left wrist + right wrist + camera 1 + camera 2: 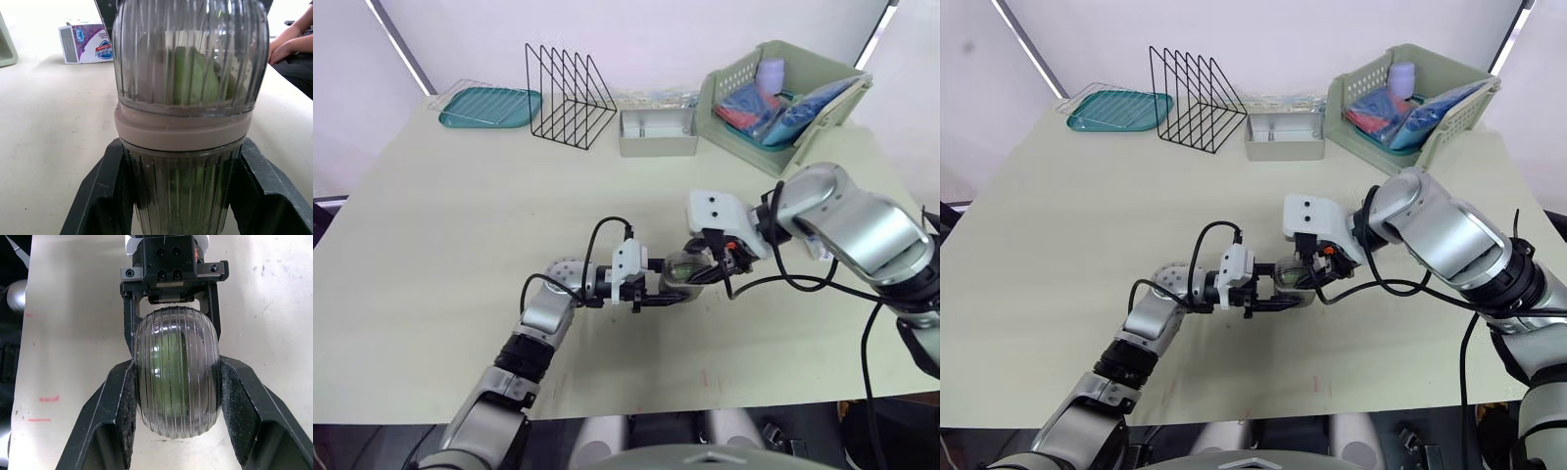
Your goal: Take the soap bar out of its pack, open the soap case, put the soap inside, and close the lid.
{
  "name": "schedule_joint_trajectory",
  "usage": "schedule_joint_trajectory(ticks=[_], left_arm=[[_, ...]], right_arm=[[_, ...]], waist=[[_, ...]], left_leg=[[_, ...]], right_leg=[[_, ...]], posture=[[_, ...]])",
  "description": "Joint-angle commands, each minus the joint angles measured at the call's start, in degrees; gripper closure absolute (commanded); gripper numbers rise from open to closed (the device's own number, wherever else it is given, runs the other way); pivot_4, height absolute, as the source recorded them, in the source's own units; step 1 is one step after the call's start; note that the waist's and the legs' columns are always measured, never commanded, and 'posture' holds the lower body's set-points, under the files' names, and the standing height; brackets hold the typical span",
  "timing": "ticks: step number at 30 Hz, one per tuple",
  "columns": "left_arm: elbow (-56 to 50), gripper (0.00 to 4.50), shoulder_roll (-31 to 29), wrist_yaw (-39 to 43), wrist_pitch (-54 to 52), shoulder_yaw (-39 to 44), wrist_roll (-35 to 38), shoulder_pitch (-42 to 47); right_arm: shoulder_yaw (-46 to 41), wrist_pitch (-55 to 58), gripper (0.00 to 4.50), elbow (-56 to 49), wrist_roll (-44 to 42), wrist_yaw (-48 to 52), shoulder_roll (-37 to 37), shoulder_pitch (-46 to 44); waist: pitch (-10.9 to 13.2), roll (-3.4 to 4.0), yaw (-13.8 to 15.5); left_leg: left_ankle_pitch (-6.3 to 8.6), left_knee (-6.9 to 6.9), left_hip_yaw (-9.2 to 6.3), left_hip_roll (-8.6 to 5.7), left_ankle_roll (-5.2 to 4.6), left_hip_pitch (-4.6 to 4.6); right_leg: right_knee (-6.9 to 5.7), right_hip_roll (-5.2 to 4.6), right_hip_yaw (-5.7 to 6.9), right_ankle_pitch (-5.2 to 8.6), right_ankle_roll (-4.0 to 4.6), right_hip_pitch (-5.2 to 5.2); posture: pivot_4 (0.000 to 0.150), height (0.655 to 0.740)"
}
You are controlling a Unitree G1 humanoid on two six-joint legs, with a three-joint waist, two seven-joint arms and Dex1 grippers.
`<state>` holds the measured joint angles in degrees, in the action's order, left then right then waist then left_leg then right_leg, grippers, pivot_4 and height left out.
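The soap case is a clear ribbed oval box with a pale band round its middle, and a green soap bar shows through its wall. It sits near the table's middle front, held from both sides. My left gripper is shut on the case's lower half, its black fingers pressing both flanks. My right gripper is shut on the same case from the opposite side, pads against the ribbed wall. The empty soap pack lies on the table beyond.
At the back stand a teal tray, a black wire rack, a grey open box and a green basket holding coloured packs. A person's arm rests at the table's side. The front edge lies close below the grippers.
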<state>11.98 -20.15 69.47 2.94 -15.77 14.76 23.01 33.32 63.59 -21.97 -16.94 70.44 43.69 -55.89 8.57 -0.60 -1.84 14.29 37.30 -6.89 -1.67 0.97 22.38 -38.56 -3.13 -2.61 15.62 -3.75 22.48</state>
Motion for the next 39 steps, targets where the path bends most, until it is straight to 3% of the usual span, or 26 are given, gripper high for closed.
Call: schedule_joint_trajectory(ticks=[1,8,19,39], left_arm=[[-2.7,2.47,0.7,-0.5,1.8,0.3,0.1,0.6],[-2.7,2.47,0.6,-0.8,1.8,0.4,0.0,0.7],[-1.8,2.47,0.0,-1.0,2.3,1.1,0.2,0.8],[-1.0,2.47,0.1,-1.2,3.7,1.2,-0.2,0.7]], right_arm=[[10.4,2.3,2.59,4.2,2.5,0.2,0.4,2.3],[10.5,1.7,2.59,4.8,2.9,-0.4,-1.3,2.1],[-0.8,-2.3,2.59,0.1,-2.3,2.5,-1.1,2.0],[-2.2,-0.3,2.59,-1.6,-3.7,0.4,1.7,1.1]], waist=[[0.0,0.01,-0.1],[-0.2,0.06,-0.3],[-0.2,0.1,-0.4],[0.3,0.25,-0.2]], left_leg=[[0.0,0.0,-0.01,0.0,0.0,-0.01],[0.01,-0.27,-0.18,0.05,0.0,-0.64],[0.01,-0.33,-0.24,0.06,0.0,-0.56],[0.01,-0.32,-0.53,-0.03,0.0,-0.41]], right_leg=[[0.01,0.0,0.01,0.0,0.0,-0.02],[0.55,0.03,0.24,0.01,-0.01,-0.87],[0.57,0.03,0.26,0.01,-0.01,-0.79],[0.65,-0.04,0.29,0.01,-0.01,-0.74]], posture=[[0.15,0.74],[0.15,0.74],[0.15,0.74],[0.15,0.74]])
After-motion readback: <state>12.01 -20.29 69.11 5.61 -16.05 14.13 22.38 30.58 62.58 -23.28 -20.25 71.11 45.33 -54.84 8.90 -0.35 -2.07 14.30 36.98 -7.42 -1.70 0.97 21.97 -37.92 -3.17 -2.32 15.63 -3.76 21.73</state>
